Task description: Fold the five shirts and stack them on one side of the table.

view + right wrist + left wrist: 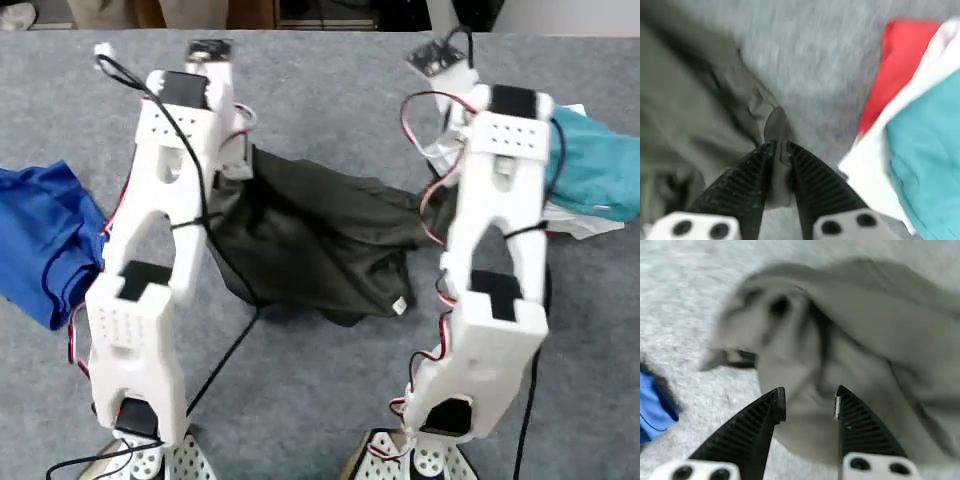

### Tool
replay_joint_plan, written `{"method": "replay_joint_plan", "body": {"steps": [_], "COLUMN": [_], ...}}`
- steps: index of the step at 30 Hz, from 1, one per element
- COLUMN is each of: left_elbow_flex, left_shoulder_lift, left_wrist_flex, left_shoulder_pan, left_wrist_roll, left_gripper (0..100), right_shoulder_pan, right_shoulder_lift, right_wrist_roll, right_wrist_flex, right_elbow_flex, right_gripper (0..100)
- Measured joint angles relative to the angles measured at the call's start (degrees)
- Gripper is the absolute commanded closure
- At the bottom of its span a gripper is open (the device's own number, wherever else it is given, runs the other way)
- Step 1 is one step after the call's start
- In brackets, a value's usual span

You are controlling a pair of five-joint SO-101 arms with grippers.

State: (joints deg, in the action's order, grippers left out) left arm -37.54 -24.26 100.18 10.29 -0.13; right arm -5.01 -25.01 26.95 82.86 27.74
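Right gripper [780,147] of mine is clamped on a fold of the dark olive shirt [320,240], its jaws pressed together with cloth pinched between them. My left gripper [809,402] hangs over the same shirt with its jaws apart and nothing held between them. Under both grippers lies the grey table [330,80]. The olive shirt is crumpled and spreads between my two grippers, with one edge in my right one and its bulk below my left. A blue shirt [40,240] lies bunched on the outer side of my left gripper, apart from the olive one. Near the outer side of my right gripper a teal shirt [595,165] lies on a white shirt [867,167]. A red shirt [895,65] shows beside the white one's edge.
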Motion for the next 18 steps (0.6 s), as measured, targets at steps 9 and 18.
{"method": "replay_joint_plan", "body": {"steps": [9,18], "left_elbow_flex": [36.6,73.9], "left_shoulder_lift": [27.4,38.4], "left_wrist_flex": [-12.4,-38.8], "left_shoulder_pan": [10.7,22.9], "left_wrist_roll": [-9.2,-11.0], "left_gripper": [83,83], "right_shoulder_pan": [0.5,0.3], "right_shoulder_lift": [-5.0,-13.5], "right_wrist_roll": [-4.5,-4.7], "right_wrist_flex": [-10.4,-19.2], "right_elbow_flex": [5.9,6.3], "right_gripper": [99.4,99.4]}}
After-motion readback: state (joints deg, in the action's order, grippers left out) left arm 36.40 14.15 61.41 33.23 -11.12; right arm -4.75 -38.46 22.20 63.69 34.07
